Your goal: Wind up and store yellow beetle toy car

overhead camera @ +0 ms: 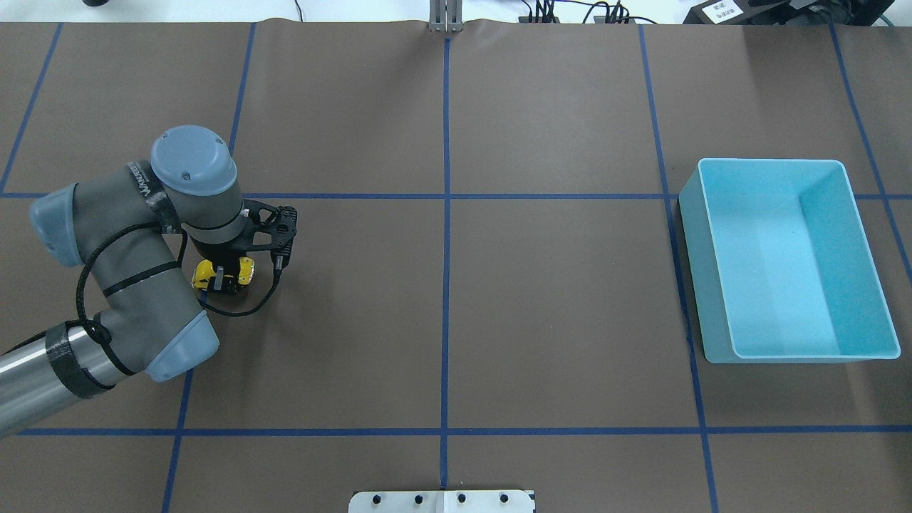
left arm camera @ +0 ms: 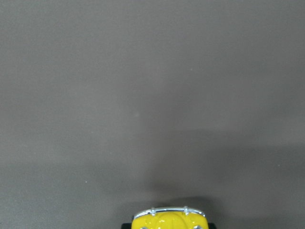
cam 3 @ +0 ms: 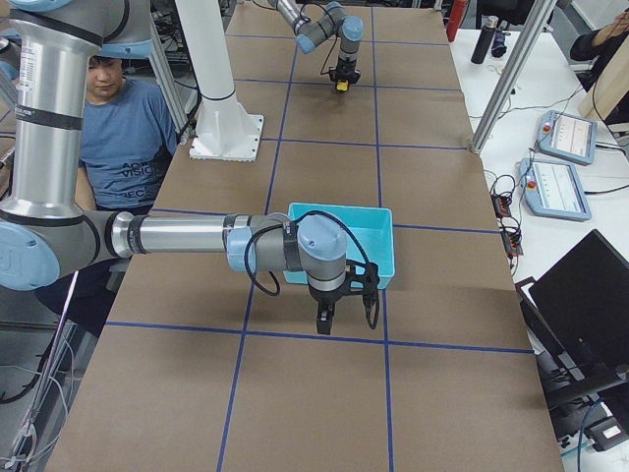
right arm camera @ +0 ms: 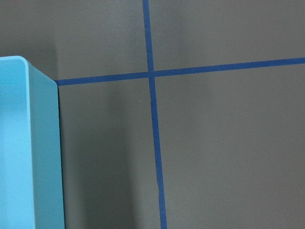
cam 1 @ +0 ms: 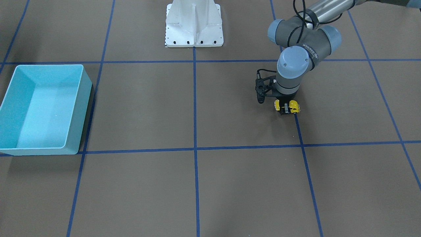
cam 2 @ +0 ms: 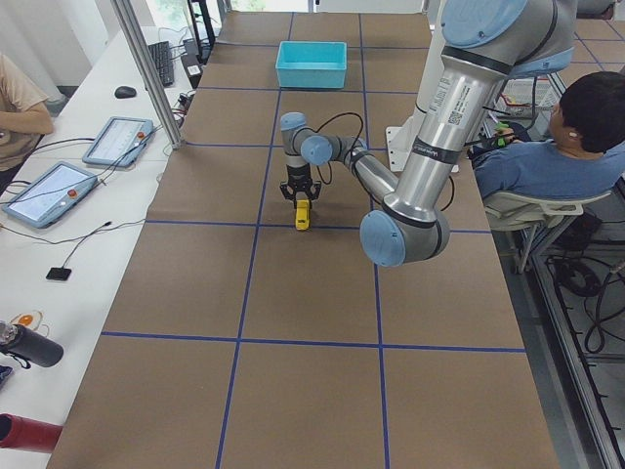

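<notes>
The yellow beetle toy car (cam 1: pixel 292 106) sits low at the brown mat, on the robot's left side of the table. My left gripper (cam 1: pixel 286 108) comes straight down over the car (overhead camera: pixel 246 269), shut on its sides, with one grey finger pad (overhead camera: pixel 219 274) showing across the body. In the left wrist view only the car's rounded nose (left arm camera: pixel 169 220) with its chrome bumper shows at the bottom edge. My right gripper (cam 3: pixel 346 317) hangs just in front of the turquoise bin (cam 3: pixel 339 231), seen only from the side, so I cannot tell its state.
The turquoise bin (overhead camera: pixel 687 235) stands with nothing in it on the robot's right side of the table, far from the car. Its wall (right arm camera: pixel 43 152) fills the right wrist view's left edge. Blue tape lines grid the mat. A white robot base (cam 1: pixel 194 24) and seated people border the table.
</notes>
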Tool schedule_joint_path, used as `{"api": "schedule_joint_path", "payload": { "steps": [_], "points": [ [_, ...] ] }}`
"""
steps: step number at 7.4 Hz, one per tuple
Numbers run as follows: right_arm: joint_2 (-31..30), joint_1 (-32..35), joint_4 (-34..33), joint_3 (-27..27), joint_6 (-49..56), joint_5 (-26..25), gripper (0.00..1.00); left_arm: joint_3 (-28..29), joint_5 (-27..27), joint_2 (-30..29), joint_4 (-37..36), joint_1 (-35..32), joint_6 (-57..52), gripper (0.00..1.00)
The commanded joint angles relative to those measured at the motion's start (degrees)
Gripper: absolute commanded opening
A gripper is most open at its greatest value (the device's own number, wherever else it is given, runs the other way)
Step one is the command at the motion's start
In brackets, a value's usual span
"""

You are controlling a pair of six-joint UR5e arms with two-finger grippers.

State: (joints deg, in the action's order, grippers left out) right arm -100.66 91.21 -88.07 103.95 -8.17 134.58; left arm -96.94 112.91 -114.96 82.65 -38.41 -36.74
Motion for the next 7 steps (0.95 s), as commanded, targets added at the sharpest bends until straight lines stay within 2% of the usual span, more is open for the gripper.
{"api": "schedule_joint_path", "payload": {
  "steps": [1,7],
  "points": [
    [0.03,-0.77,0.0,-0.06,0.0,0.07,1.0,0.0,0.12,0.17,0.14,0.0,-0.52,0.0],
    [0.03,-1.39,0.0,-0.06,0.0,0.07,1.0,-0.35,0.56,2.45,3.04,0.18,-0.7,0.0]
  ]
}}
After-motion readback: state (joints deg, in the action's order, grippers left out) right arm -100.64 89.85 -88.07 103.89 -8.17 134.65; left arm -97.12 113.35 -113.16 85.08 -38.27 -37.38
